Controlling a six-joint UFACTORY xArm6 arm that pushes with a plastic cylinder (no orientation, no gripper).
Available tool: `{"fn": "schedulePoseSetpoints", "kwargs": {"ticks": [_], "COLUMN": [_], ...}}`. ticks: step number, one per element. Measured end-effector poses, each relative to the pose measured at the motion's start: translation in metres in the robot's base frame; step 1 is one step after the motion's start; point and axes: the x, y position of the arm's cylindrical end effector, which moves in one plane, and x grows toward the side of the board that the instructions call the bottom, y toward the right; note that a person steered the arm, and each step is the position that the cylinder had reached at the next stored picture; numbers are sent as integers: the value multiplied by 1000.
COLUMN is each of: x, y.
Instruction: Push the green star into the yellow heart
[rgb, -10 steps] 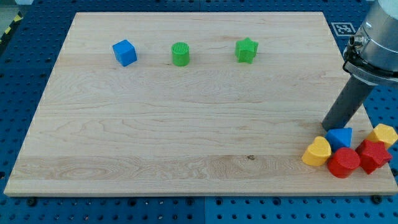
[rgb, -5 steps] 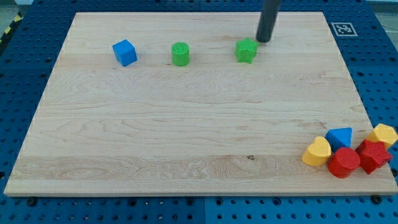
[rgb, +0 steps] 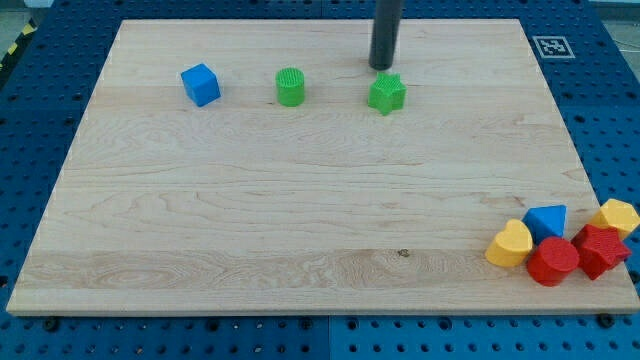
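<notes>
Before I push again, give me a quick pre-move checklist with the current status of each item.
1. My tip behind the green star, on the view's top side: ok.
2. Tip touching the star: cannot tell.
3. Push line aimed at the yellow heart: not ok; the heart lies toward the view's bottom right.
4. Path across the board free of blocks: ok.
5. Heart free to receive contact: ok, though the blue block and red block crowd it.

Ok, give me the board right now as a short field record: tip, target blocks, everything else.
tip: my tip just above the green star, toward the view's top
green star: upper middle of board
yellow heart: lower right, far from the star
cluster by heart: blue block, red cylinder, red block, yellow block
others: blue cube, green cylinder
</notes>
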Motion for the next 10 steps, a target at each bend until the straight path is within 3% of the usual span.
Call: {"fn": "schedulePoseSetpoints", "kwargs": {"ticks": [1, 3, 6, 8, 10], "x": [32, 179, 163, 229, 221], "y": [-5, 78, 88, 93, 93]}}
